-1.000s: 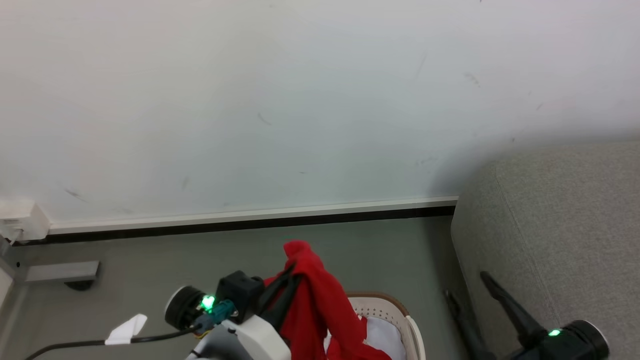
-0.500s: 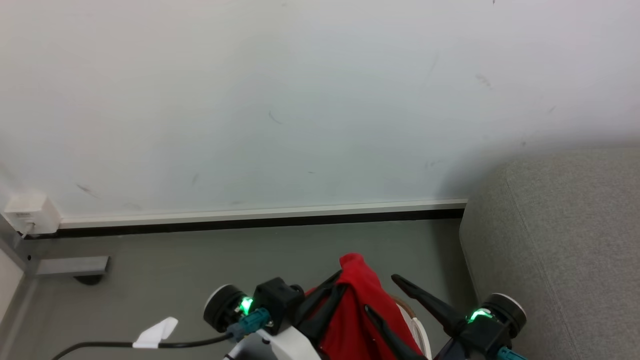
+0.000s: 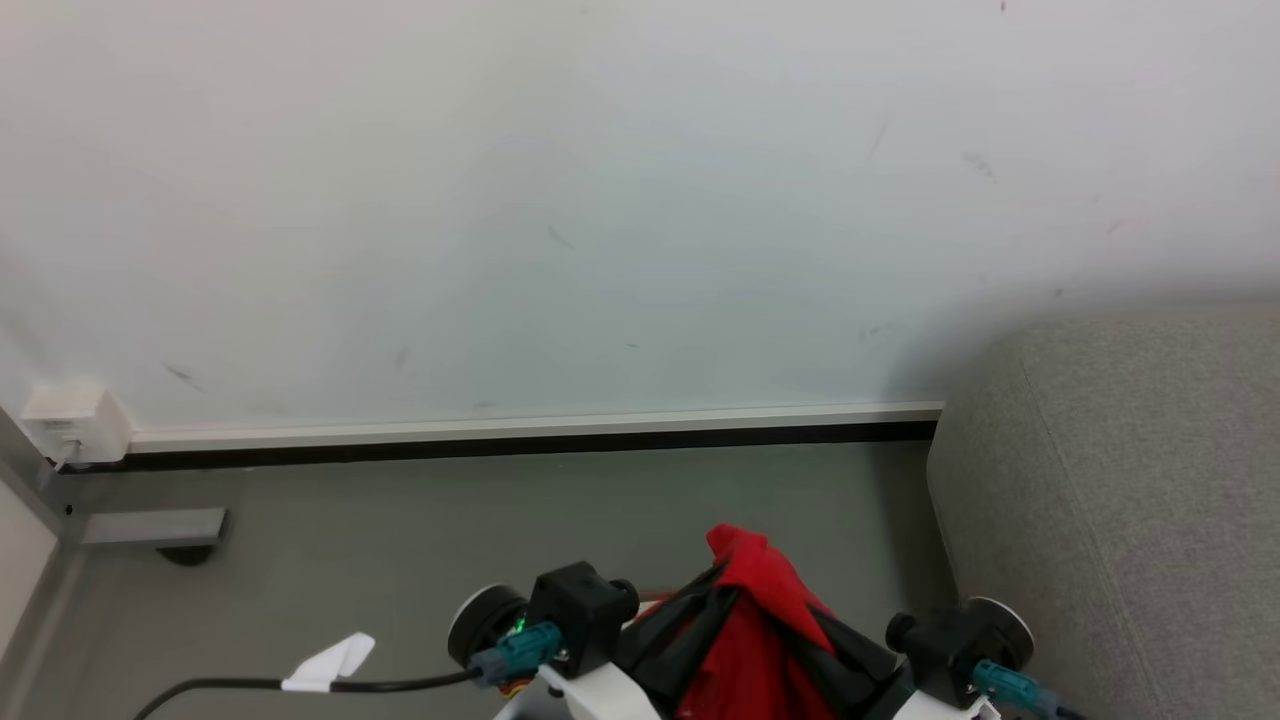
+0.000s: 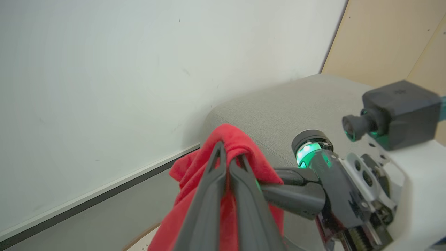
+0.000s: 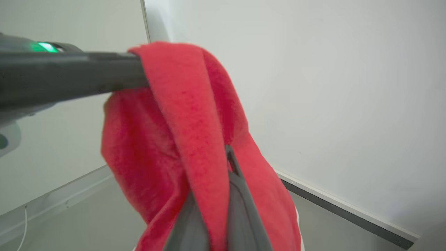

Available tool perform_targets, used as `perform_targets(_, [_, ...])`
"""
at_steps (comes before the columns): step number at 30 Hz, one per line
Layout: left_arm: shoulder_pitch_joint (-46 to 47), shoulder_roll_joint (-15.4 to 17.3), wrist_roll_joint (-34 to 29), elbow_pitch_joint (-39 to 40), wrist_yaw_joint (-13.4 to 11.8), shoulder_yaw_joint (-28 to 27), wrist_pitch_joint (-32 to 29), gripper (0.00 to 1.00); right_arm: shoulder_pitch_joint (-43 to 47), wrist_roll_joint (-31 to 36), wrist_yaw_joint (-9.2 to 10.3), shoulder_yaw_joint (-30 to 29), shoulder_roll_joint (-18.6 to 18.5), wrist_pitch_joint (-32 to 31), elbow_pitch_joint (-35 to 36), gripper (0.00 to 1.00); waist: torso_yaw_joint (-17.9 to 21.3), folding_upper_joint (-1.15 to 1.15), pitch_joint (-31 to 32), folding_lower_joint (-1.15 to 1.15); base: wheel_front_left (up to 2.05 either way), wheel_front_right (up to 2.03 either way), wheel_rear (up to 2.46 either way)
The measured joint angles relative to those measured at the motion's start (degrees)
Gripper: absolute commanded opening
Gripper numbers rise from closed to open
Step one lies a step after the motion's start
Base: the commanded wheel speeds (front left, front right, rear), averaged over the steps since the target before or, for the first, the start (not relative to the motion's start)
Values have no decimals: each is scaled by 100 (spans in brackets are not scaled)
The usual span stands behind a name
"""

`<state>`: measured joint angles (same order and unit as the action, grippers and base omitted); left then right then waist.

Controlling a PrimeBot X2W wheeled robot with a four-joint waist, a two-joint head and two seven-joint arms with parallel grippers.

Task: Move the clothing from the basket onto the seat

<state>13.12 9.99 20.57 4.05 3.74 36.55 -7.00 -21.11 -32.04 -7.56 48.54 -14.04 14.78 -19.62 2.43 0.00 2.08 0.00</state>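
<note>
no readable text, labels or numbers

Ahead of you, a scuffed white wall meets the grey floor along a pale skirting board with a dark strip.

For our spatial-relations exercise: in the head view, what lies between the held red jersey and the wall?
Between the red jersey and the wall lies bare grey floor, ending at a pale skirting strip, as the head view shows.

Grey sofa on grey floor
</note>
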Motion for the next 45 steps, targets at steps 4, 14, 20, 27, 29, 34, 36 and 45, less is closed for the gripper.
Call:
perform_targets(4, [-54, 5, 29, -66, -37, -18, 80, 44, -11, -283, 0, -43, -77, 18, 15, 0, 74, 0, -12, 0, 0, 0, 0])
perform_targets(14, [-72, -45, -29, -445, -212, -52, 467, 100, -47, -407, 0, -864, -436, 25, 447, 0, 564, 0, -143, 0, 0, 0, 0])
perform_targets(20, [-47, -130, -100, -616, -233, -5, 609, 100, 12, -345, 0, -1263, -638, 25, 687, 0, 1040, 0, -238, 0, 0, 0, 0])
perform_targets(27, [59, -170, -134, -706, -237, 71, 658, 100, 144, -282, 0, -1773, -734, 25, 905, 0, 1642, 0, -403, 0, 0, 0, 0])
perform_targets(29, [129, -172, -144, -708, -232, 81, 655, 100, 164, -260, 0, -1931, -726, 25, 972, 0, 1778, 0, -493, 0, 0, 0, 0])
perform_targets(34, [287, -152, -193, -702, -225, 102, 602, 100, 243, -169, 0, -2217, -625, 25, 1070, 0, 1995, 0, -799, 0, 0, 0, 0])
perform_targets(36, [388, -135, -234, -683, -219, 115, 571, 100, 238, -98, 0, -2452, -578, 25, 1150, 0, 2037, 0, -949, 0, 0, 0, 0])
perform_targets(45, [1116, 22, -541, -543, -105, 151, 367, 100, -753, 198, 0, -3907, -474, 25, 913, 0, 1926, 0, -1977, 1, 0, 0, 0])
